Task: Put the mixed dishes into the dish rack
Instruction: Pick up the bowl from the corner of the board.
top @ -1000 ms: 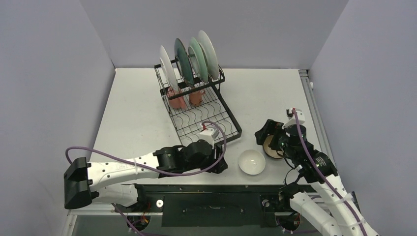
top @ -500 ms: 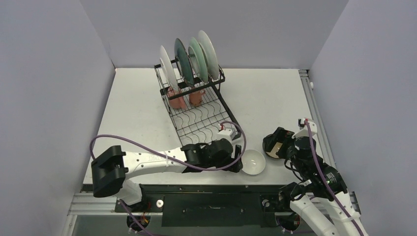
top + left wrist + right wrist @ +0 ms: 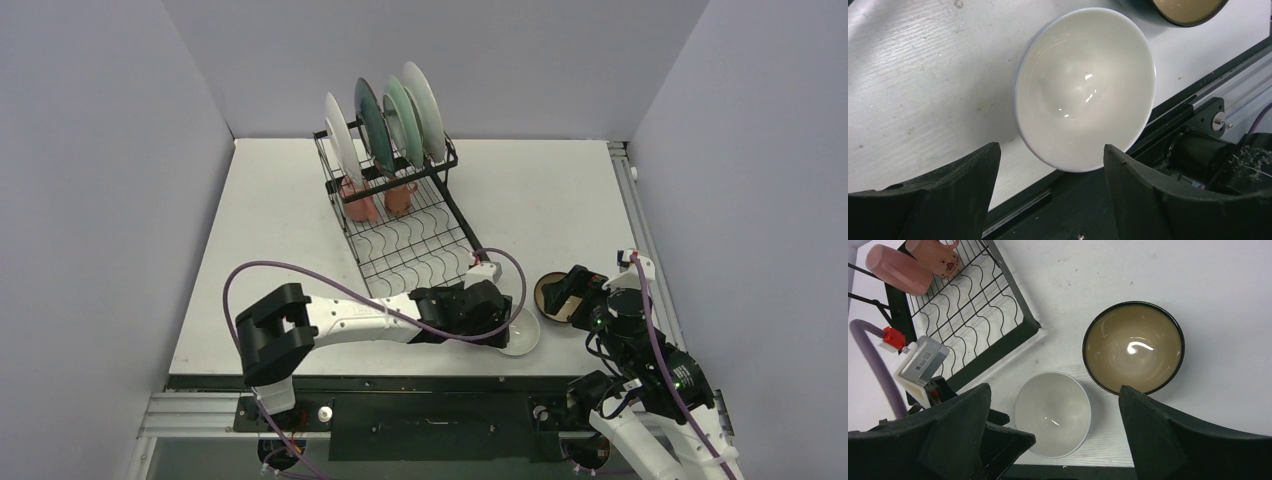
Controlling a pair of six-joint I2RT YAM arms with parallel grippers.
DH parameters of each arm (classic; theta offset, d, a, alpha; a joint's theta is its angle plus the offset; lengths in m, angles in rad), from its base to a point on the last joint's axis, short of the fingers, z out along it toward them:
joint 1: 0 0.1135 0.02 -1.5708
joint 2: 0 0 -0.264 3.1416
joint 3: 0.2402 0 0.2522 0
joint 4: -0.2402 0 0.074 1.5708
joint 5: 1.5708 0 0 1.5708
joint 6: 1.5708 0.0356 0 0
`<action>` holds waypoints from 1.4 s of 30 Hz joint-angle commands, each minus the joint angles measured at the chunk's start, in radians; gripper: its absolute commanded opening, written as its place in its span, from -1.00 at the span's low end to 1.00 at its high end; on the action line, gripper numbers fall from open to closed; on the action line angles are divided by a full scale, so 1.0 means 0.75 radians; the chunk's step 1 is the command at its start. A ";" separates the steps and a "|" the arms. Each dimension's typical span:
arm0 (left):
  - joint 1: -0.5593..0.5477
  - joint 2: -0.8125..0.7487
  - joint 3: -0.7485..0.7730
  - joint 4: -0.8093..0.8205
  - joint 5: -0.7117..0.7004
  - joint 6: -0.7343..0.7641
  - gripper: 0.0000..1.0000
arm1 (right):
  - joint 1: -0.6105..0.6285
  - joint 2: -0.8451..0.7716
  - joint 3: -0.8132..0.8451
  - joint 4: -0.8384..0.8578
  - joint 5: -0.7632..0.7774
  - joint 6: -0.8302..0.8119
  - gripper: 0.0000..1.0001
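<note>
The white bowl (image 3: 524, 338) sits upright near the table's front edge, also in the left wrist view (image 3: 1085, 87) and the right wrist view (image 3: 1053, 412). My left gripper (image 3: 500, 320) is open, its fingers either side of the bowl's near rim (image 3: 1050, 146). The dark brown-gold bowl (image 3: 551, 293) (image 3: 1133, 347) stands just right of it. My right gripper (image 3: 572, 290) (image 3: 1054, 388) is open and empty, above both bowls. The black dish rack (image 3: 410, 215) holds several upright plates (image 3: 385, 120) and two pink mugs (image 3: 375, 200) (image 3: 898, 270).
The rack's front corner (image 3: 1030, 327) lies close to the white bowl. The table's front edge and a black rail (image 3: 1193, 115) run right beside the white bowl. My left arm's purple cable (image 3: 300, 275) loops over the table.
My left arm has reached right along the front edge until its open fingers are at the white bowl. My right gripper has moved slightly right, still above the dark bowl.
</note>
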 commanded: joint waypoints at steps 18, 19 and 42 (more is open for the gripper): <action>0.085 0.141 0.045 -0.005 0.076 0.021 -0.31 | -0.009 0.024 -0.011 0.009 0.068 0.043 0.84; 0.089 0.137 0.037 0.006 0.084 0.022 -0.36 | -0.009 0.026 -0.014 0.013 0.065 0.045 0.84; 0.271 -0.361 -0.416 0.410 0.299 0.097 -1.00 | -0.009 0.106 0.006 0.080 -0.120 0.017 0.81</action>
